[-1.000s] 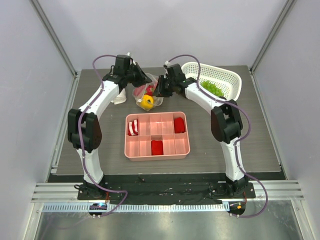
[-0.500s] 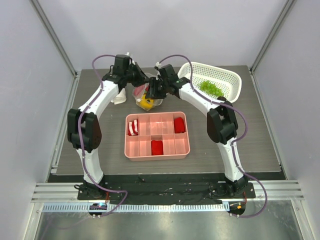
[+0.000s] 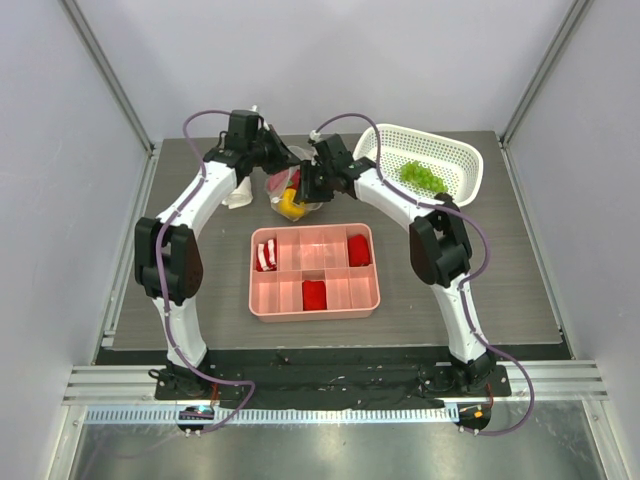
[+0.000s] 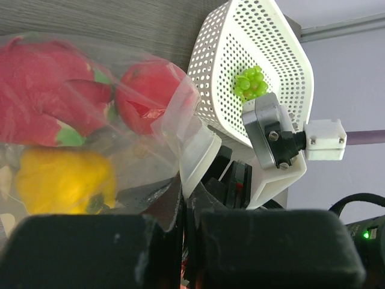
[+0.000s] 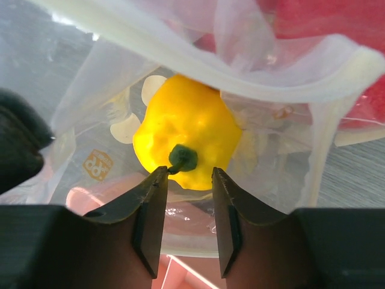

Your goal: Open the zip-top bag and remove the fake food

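Note:
The clear zip-top bag (image 3: 290, 192) lies at the back of the table with its mouth open. My left gripper (image 3: 274, 160) is shut on the bag's edge (image 4: 180, 158). Inside the bag, the left wrist view shows red fake food (image 4: 144, 90) and a yellow pepper (image 4: 60, 180). My right gripper (image 3: 304, 186) is open inside the bag's mouth. In the right wrist view (image 5: 185, 179) its fingertips stand on either side of the green stem (image 5: 182, 158) of the yellow pepper (image 5: 186, 129). The zip strip (image 5: 210, 67) arches above the pepper.
A white perforated basket (image 3: 455, 150) holding green grapes (image 3: 422, 177) stands at the back right. A pink compartment tray (image 3: 314, 296) with red blocks and a striped piece sits in the middle. A white rolled cloth (image 3: 238, 196) lies left of the bag.
My right gripper has moved left from beside the basket into the bag's mouth, down to the yellow pepper. My left gripper has kept its hold on the bag.

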